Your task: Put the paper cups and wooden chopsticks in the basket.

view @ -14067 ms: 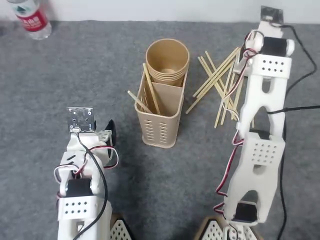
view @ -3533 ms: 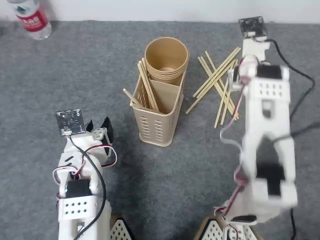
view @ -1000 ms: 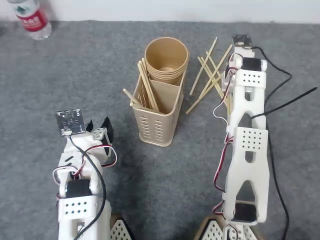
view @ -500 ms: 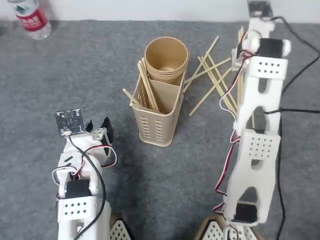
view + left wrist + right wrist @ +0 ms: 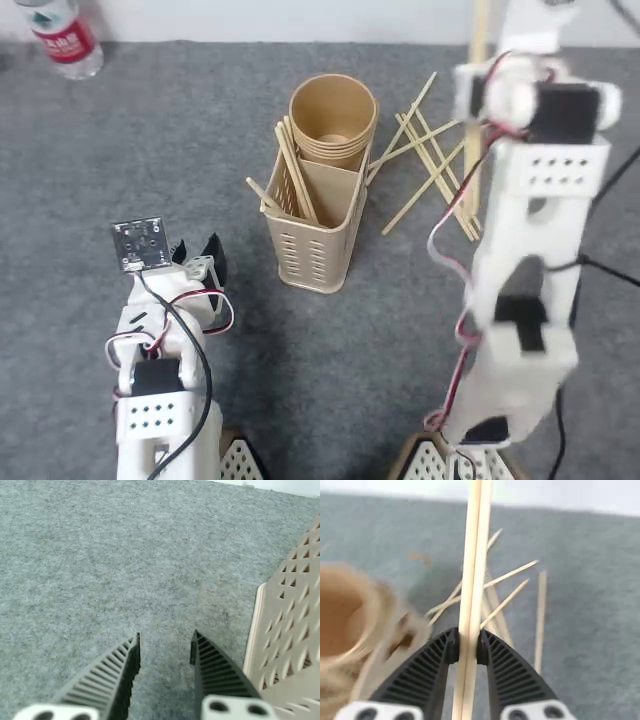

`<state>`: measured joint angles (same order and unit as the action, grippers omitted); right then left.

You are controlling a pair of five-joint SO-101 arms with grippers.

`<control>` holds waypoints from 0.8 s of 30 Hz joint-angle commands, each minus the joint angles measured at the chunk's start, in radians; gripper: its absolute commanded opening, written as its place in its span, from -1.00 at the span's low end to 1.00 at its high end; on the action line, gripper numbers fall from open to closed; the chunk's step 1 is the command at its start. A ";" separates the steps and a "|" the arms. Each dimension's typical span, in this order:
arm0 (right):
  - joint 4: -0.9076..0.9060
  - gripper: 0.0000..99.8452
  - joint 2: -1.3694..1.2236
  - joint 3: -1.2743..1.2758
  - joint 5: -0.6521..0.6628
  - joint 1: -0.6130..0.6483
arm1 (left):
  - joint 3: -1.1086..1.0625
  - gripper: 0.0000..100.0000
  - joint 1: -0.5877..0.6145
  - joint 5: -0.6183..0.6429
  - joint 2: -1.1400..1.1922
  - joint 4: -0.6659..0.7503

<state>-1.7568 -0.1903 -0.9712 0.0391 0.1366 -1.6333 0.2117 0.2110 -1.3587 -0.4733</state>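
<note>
A tall tan perforated plastic basket stands at the middle of the grey carpeted tabletop in the high view. A stack of brown paper cups sits in its 12 o'clock compartment. Several pale wooden chopsticks lean in the 6 o'clock compartment. More loose chopsticks lie crisscrossed on the carpet at 2 o'clock from the basket. The white right arm stretches along the 3 o'clock side, with a raised pair of chopsticks at 1 o'clock. The white left arm sits at 7 o'clock, its black left fingers near the basket but apart from it. A clear plastic bottle with a red label stands at 10 o'clock.

In the left wrist view, the left fingers are spread over bare carpet, holding nothing, with the basket wall just beside one of them.

In the right wrist view, the right fingers pinch the raised pair side by side. The loose chopsticks lie on the carpet beyond, and the cups show blurred to one side.
</note>
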 commanded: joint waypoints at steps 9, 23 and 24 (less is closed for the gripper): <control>0.337 -0.99 0.450 0.480 -0.011 0.265 | 0.002 -0.65 -0.002 -0.008 -0.011 0.020; 1.070 -0.99 0.657 1.126 0.061 0.404 | 0.007 -0.65 -0.005 -0.009 -0.011 -0.009; 1.161 -0.99 0.722 1.234 0.061 0.406 | 0.007 -0.65 -0.005 -0.009 -0.011 -0.008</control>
<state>-0.8439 0.3636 0.0138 0.1204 0.5585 -1.6425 0.2117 0.2110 -1.3587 -0.4826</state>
